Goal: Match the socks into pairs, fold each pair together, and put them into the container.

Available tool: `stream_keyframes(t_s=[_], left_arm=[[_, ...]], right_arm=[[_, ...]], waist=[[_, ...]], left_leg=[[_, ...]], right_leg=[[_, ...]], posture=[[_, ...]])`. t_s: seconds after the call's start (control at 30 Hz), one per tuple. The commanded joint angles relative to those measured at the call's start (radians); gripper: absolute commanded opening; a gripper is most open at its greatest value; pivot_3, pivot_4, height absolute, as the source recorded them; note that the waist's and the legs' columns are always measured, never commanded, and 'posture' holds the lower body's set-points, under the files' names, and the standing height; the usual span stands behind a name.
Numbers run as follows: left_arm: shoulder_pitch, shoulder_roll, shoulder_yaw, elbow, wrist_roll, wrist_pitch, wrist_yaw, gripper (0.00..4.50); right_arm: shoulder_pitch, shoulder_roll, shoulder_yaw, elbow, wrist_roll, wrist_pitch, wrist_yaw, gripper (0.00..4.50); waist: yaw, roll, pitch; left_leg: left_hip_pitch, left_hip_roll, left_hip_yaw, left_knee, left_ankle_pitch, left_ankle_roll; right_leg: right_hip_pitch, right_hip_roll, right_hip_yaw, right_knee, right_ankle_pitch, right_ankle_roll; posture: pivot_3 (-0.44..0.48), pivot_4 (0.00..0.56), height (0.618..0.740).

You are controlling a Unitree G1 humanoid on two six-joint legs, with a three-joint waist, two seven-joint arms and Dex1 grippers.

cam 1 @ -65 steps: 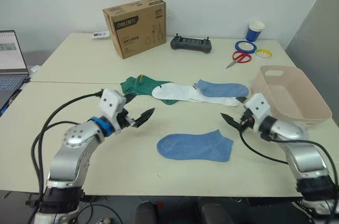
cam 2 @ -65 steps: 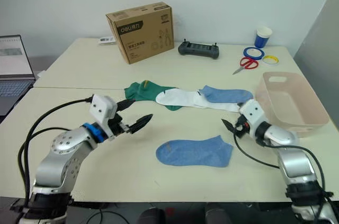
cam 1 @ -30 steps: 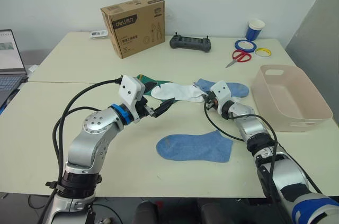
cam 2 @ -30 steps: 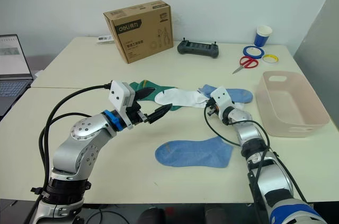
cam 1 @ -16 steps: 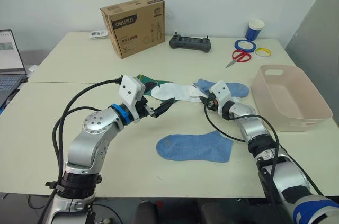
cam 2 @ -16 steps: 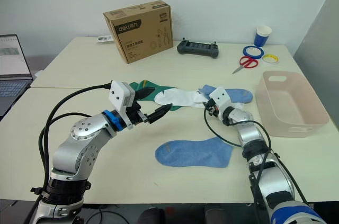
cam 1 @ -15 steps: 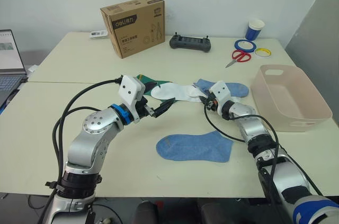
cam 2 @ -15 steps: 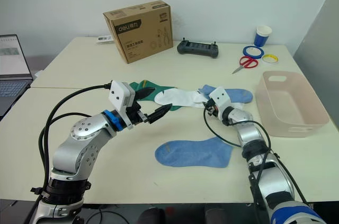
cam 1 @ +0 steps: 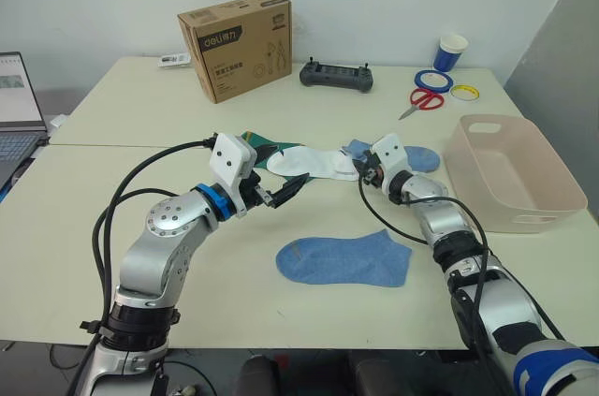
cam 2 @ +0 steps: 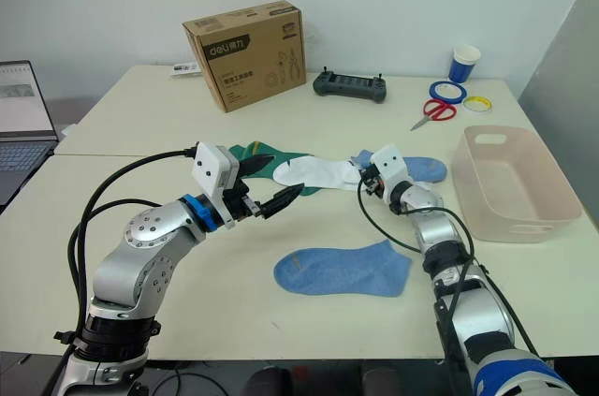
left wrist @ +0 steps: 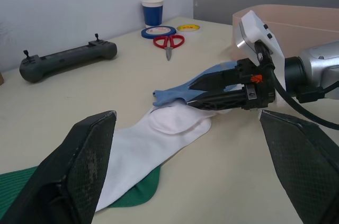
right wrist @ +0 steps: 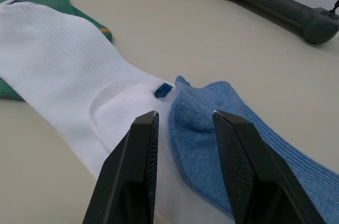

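Near the table's middle, my right gripper hangs parted over the blue sock's cuff, which overlaps the white sock; closing could snag both. Left gripper hovers unclenched, empty.

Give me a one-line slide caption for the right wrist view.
Open right gripper poised over the light blue sock's edge, where it overlaps a white sock.

**Cloth, plastic and card on a matt table**

The socks are soft ribbed knit cloth. The container is smooth, slightly glossy plastic. The box is matt brown cardboard. The table is smooth and matt. The gripper fingers are finely textured black plastic.
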Motion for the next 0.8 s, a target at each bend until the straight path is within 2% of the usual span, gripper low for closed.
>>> stream_keyframes(t_s=[0.03,0.17,0.27,0.37,0.63,0.8], left_arm=[[-0.007,0.001,-0.003,-0.047,-0.001,-0.004,0.006,4.5],[-0.004,0.002,-0.002,-0.049,-0.001,-0.004,0.006,4.5],[-0.004,0.002,-0.003,-0.05,-0.002,-0.004,0.005,4.5],[-0.004,0.001,-0.007,-0.051,-0.004,-0.006,0.0,4.5],[-0.001,-0.001,-0.009,-0.063,-0.032,0.001,-0.027,4.5],[0.007,0.01,-0.008,-0.075,-0.043,0.012,-0.035,4.5]], right_arm=[[-0.033,-0.002,-0.001,0.016,-0.009,-0.022,-0.005,1.76],[-0.039,-0.007,0.003,0.039,-0.032,0.0,-0.015,1.76],[-0.042,-0.009,-0.006,0.048,-0.03,-0.004,-0.027,1.15],[-0.046,-0.01,-0.015,0.054,-0.02,-0.005,-0.027,0.07],[-0.037,-0.022,-0.028,0.033,-0.008,-0.016,-0.023,0.03],[0.013,-0.038,-0.003,-0.087,0.0,-0.022,0.065,0.03]], waist=[[0.0,0.0,0.0],[0.0,0.0,0.0],[0.0,0.0,0.0],[0.0,0.0,0.0],[0.0,0.0,0.0],[0.0,0.0,0.0]], left_leg=[[0.0,0.0,0.0,0.0,0.0,0.0],[0.0,0.0,0.0,0.0,0.0,0.0],[0.0,0.0,0.0,0.0,0.0,0.0],[0.0,0.0,0.0,0.0,0.0,0.0],[0.0,0.0,0.0,0.0,0.0,0.0],[0.0,0.0,0.0,0.0,0.0,0.0]], right_leg=[[0.0,0.0,0.0,0.0,0.0,0.0],[0.0,0.0,0.0,0.0,0.0,0.0],[0.0,0.0,0.0,0.0,0.0,0.0],[0.0,0.0,0.0,0.0,0.0,0.0],[0.0,0.0,0.0,0.0,0.0,0.0],[0.0,0.0,0.0,0.0,0.0,0.0]], posture=[[0.0,0.15,0.74],[0.0,0.15,0.74],[0.0,0.15,0.74],[0.0,0.15,0.74],[0.0,0.15,0.74],[0.0,0.15,0.74]])
